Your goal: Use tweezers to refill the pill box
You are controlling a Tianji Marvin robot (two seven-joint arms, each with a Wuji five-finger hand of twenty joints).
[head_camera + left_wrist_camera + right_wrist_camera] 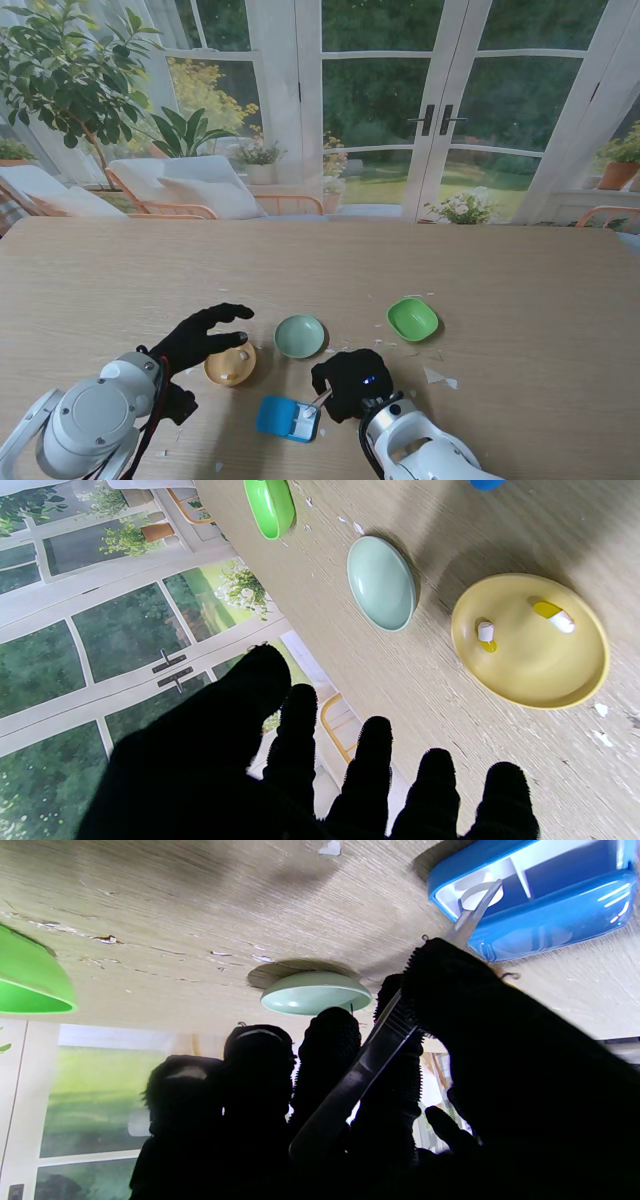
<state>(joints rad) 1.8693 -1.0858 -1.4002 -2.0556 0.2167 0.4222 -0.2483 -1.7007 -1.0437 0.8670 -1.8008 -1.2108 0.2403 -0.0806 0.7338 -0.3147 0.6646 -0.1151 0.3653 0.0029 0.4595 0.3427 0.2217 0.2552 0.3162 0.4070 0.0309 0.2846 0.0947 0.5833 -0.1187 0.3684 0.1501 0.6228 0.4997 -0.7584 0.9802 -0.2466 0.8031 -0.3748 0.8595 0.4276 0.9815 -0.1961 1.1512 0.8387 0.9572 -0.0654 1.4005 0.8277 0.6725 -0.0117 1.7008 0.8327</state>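
**A:** Stand view first. What is the right robot hand [350, 383] doing?

**B:** It is gripping the clear tweezers [318, 401], with its fingers curled tightly around them. The tips are pointing toward 8 o'clock, into the blue pill box [288, 418], which is lying on the table [520, 290] just beside that hand.

**A:** Is the right wrist view agreeing?

**B:** Yes. The tweezers [370, 1060] are running between the thumb and the gloved fingers [327, 1040], and the tip is reaching over an open compartment of the pill box [545, 915], where something white is lying. Whether the tips are pinching it, I cannot tell.

**A:** And the left robot hand [200, 338]?

**B:** It is holding nothing, its fingers spread wide, and they are hovering at 12 o'clock of the yellow dish [230, 364]. In the left wrist view two yellow-and-white capsules [554, 616] are lying in that yellow dish [530, 680].

**A:** Other dishes?

**B:** A pale green dish [300, 336] is sitting at 2 o'clock of the yellow one, and a bright green dish [413, 319] is sitting farther right. White scraps [438, 377] are lying scattered near it.
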